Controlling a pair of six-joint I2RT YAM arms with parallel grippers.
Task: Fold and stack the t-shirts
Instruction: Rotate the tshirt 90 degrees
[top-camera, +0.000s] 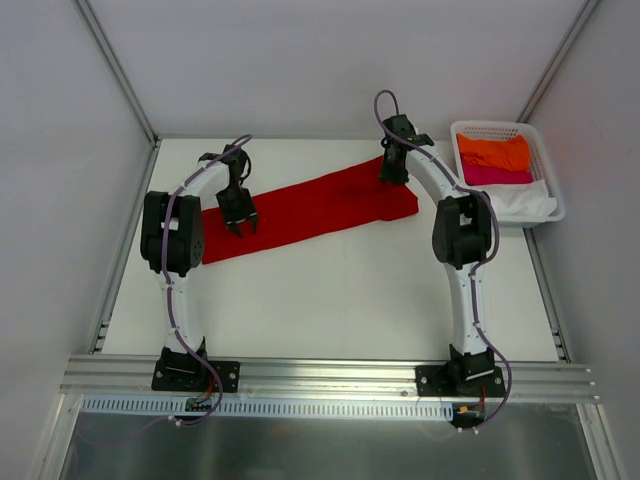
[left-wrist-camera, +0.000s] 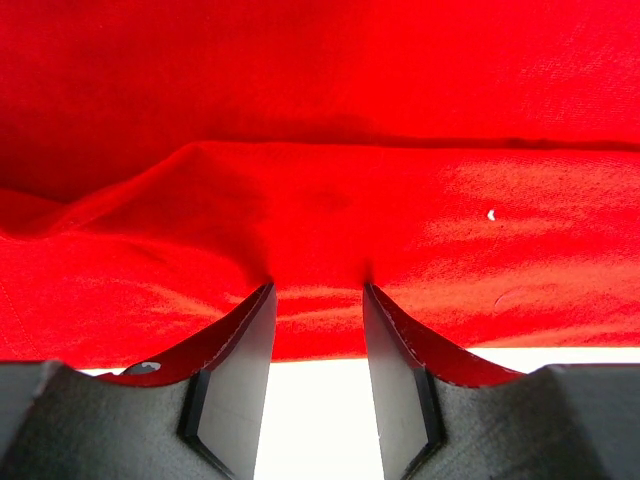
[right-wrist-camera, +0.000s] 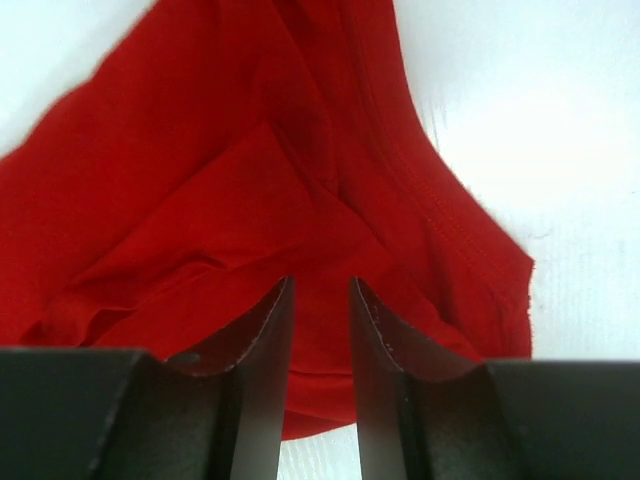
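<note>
From above, the red t-shirt lies as a long folded strip across the table, with the other t-shirts in the basket. It looks mid-fold, so next both ends need pinching and bringing over. Left wrist: the left gripper is half spread, tips touching the near hem, pinching nothing. Right wrist: the right gripper is half spread over the bunched end, holding nothing

I see the red t-shirt as matt, soft cloth, lightly creased. The lattice basket looks like smooth white plastic, the rail brushed metal, the table matt white.
</note>
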